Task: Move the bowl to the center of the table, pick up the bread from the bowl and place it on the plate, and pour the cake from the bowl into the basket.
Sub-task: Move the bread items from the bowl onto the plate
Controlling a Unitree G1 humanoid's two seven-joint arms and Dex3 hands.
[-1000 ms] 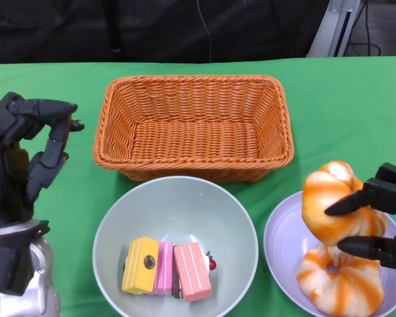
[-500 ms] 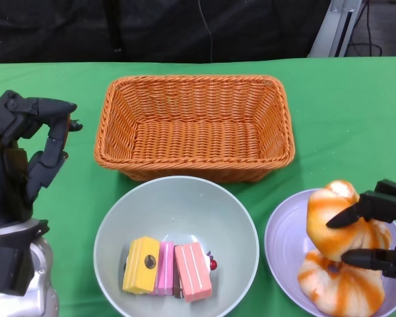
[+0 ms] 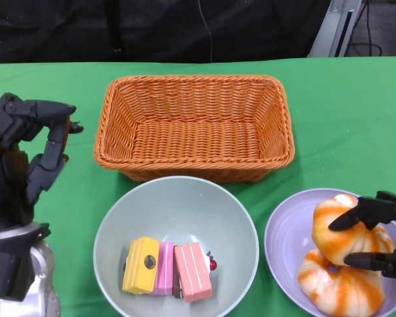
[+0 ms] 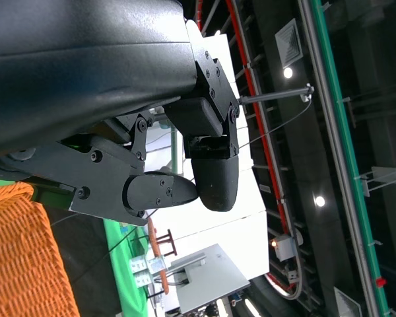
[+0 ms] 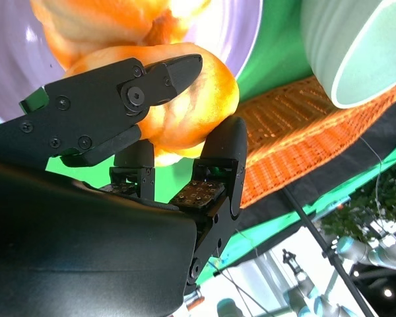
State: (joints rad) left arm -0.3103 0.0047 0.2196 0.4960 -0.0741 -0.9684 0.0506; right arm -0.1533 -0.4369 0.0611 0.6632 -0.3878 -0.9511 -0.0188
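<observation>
The orange-and-white striped bread [image 3: 345,231] is pinched in my right hand [image 3: 377,239] low over the lilac plate [image 3: 284,241] at the front right. It rests against a second striped bread lump [image 3: 336,287] lying on the plate. In the right wrist view the fingers [image 5: 125,99] clamp the bread [image 5: 198,105] from both sides. The pale green bowl [image 3: 178,201] sits front centre with yellow and pink cake slices [image 3: 165,267] in it. The orange wicker basket [image 3: 195,122] stands empty behind the bowl. My left hand [image 3: 26,155] is raised at the left with its fingers curled and nothing in them.
The green cloth covers the table, with a dark backdrop beyond its far edge. The bowl's rim almost meets the basket's front wall, and the plate lies close to the bowl's right side. The left wrist view shows curled fingers [image 4: 211,178], the orange basket and some green cloth.
My right hand has come down with the bread, from above the plate to resting against the lump on it. The left hand has hardly moved.
</observation>
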